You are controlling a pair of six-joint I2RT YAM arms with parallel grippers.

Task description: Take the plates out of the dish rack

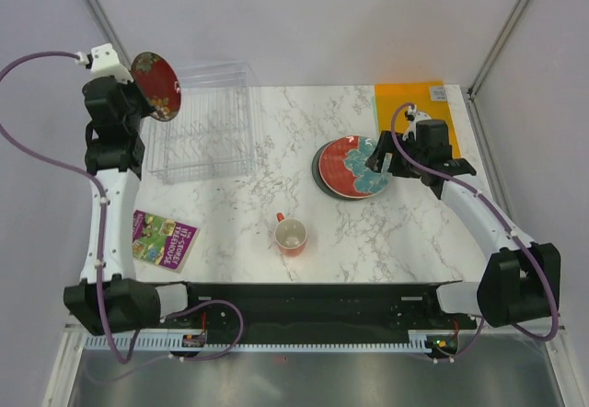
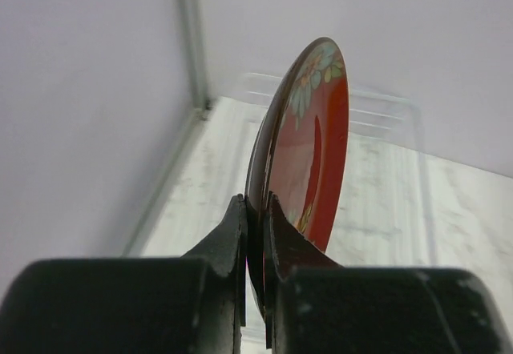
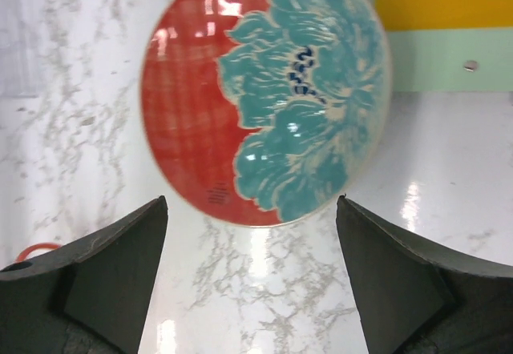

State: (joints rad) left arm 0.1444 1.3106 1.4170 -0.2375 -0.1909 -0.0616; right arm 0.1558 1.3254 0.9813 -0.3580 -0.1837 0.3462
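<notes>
The left gripper (image 2: pixel 255 210) clamps the rim of a red floral plate (image 2: pixel 313 146), upright (edge-on) above the left edge of the dish rack (image 1: pixel 207 135). Right of the rack, the right gripper (image 3: pixel 251 210) gapes empty over the stacked plates (image 1: pixel 342 169). The next move is probably carrying this plate there.

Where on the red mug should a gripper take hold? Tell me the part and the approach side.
Grip the red mug by its rim wall, coming straight down from above: it stands upright with its mouth open, so one finger can probably go inside and one outside.
</notes>
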